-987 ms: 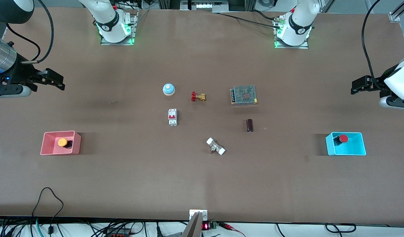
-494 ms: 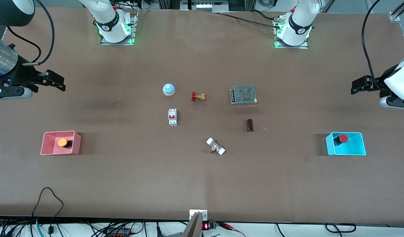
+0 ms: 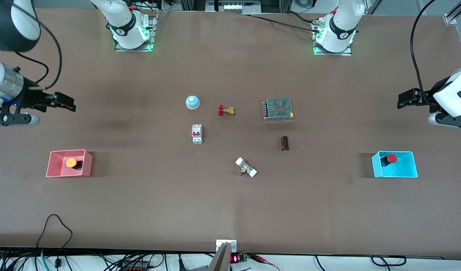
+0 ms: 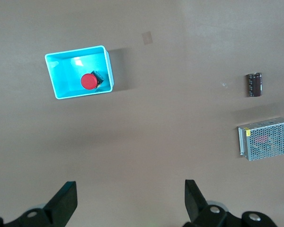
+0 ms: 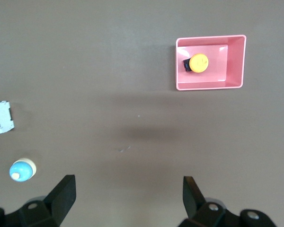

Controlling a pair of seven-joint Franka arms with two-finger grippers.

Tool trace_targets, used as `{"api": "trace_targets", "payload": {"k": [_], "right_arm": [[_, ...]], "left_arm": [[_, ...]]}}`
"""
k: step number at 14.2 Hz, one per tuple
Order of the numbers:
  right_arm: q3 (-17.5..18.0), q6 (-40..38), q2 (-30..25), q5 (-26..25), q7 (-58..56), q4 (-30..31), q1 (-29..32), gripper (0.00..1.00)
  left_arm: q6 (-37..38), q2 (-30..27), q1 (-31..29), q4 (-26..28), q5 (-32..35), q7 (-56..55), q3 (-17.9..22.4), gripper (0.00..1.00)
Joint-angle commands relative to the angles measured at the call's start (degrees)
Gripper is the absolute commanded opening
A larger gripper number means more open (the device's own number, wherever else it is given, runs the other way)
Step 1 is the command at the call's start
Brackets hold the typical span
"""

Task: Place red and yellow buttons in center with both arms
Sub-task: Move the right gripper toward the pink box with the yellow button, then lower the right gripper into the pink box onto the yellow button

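The yellow button lies in the pink bin toward the right arm's end of the table. It also shows in the right wrist view. The red button lies in the cyan bin toward the left arm's end, and shows in the left wrist view. My right gripper is open and empty, up in the air over bare table beside the pink bin. My left gripper is open and empty, over bare table beside the cyan bin. The table's center is brown tabletop.
Around the center lie a blue dome bell, a brass valve with a red handle, a white breaker, a mesh power supply, a dark capacitor and a white-ended fitting.
My right gripper has shifted a little toward the pink bin. My left gripper has barely moved. Both stay open; the buttons have not moved.
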State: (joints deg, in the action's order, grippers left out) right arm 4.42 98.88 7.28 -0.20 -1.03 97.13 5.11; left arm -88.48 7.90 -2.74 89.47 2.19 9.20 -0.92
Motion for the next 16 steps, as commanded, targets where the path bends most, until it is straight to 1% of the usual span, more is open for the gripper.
{"api": "trace_targets", "payload": {"k": [1,3,5,7,9,11,13,16], "right_arm": [[0.5,4.11,3.51,-2.33,-0.9,-0.46,1.39,1.0],[0.5,8.32,5.98,-2.87,-0.9,-0.45,1.74,1.0],[0.5,12.19,8.61,-4.62,-0.99,-0.45,2.79,1.0],[0.5,15.27,10.9,-5.68,-3.95,-0.45,4.02,1.0],[0.5,18.61,13.19,-5.69,-7.22,-0.37,5.51,1.0],[0.5,21.6,15.12,-5.77,-7.93,-0.37,5.78,1.0],[0.5,25.02,16.88,-5.77,-10.99,-0.37,6.66,1.0],[0.5,29.69,19.6,-5.77,-14.43,-0.37,8.07,1.0]], "left_arm": [[1.3,0.8,0.19,-1.75,1.07,0.12,-0.23,1.0],[1.3,0.8,0.19,-1.75,1.07,0.12,-0.22,1.0],[1.3,0.89,0.19,-1.75,1.07,0.12,-0.31,1.0],[1.3,0.89,0.19,-1.75,1.07,0.12,-0.31,1.0],[1.3,1.76,0.28,-1.75,1.07,0.12,-0.31,1.0],[1.21,2.29,0.37,-1.84,1.07,0.21,-0.31,1.0],[1.21,2.12,0.28,-2.01,1.07,0.12,-0.49,1.0],[2.35,2.03,0.01,-4.73,1.07,0.03,-0.23,1.0]]}}
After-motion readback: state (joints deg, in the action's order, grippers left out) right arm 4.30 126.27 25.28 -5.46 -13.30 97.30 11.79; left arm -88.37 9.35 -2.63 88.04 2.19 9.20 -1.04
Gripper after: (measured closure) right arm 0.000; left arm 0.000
